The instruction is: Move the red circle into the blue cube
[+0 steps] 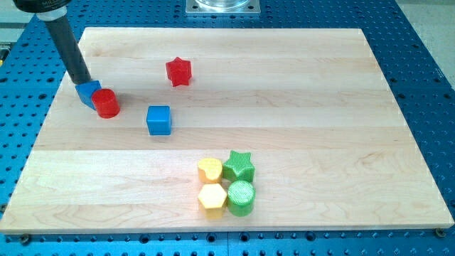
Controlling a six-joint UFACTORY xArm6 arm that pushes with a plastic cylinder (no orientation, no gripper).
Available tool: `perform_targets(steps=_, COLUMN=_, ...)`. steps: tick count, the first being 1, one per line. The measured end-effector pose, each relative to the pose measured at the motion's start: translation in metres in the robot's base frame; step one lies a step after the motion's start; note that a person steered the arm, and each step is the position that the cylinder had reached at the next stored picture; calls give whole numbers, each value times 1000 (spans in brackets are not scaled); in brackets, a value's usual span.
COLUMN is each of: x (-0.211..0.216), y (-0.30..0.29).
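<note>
Nearest the view's bottom sit four blocks packed together, touching: a yellow hexagon (212,197) and a green cylinder (241,198) in front, with a yellow heart-like block (210,170) and a green star (239,166) just behind them. They rest on my bench (298,99), a pale wooden board with long grain bands running across the view, laid over a blue perforated metal plate (426,78) that shows on all sides. A grey metal mount (222,6) peeks in at the view's top edge. Further up and to the view's left stands the blue cube (159,119), alone. The red circle (106,103) lies to its left, near but apart from it, and touches a smaller blue block (88,92) whose shape I cannot make out. My tip (82,80) comes down at a slant from the view's top left corner and ends right at the upper left edge of that smaller blue block, on the far side of it from the red circle. A red star (178,72) sits up toward the view's top, well apart from the rest. I carry no pincer here, only the dark rod, so there is nothing to be apart or together.
</note>
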State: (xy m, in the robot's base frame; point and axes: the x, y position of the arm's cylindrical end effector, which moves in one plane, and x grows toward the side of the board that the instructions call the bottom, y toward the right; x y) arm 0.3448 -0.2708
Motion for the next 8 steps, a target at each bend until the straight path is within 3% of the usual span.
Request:
perform_targets(steps=4, x=115, y=82)
perform_targets(steps=8, x=103, y=90)
